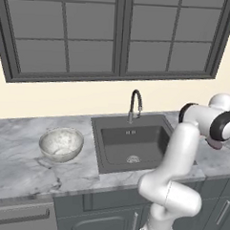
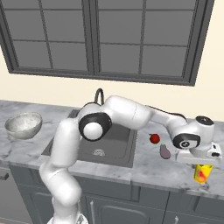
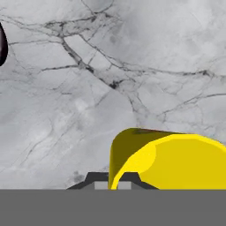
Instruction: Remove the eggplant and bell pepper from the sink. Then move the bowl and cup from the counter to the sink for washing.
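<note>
The yellow cup (image 2: 201,173) stands on the counter (image 1: 18,164) at the far right, near its front edge. My gripper (image 2: 200,166) comes down on it from above and is shut on the cup's rim. In the hand view the cup (image 3: 176,163) sits right at my gripper (image 3: 113,182), its wall between the tips. The purple eggplant (image 2: 165,151) and the red bell pepper (image 2: 154,138) lie on the counter just right of the sink (image 1: 130,141). The marbled bowl (image 1: 61,144) rests on the counter left of the sink.
A gooseneck faucet (image 1: 135,104) rises behind the basin, and a round whitish drain (image 1: 132,159) marks its floor. My arm stretches across the sink toward the right. A dark window fills the wall behind. The eggplant's end (image 3: 2,44) shows at the hand view's left edge.
</note>
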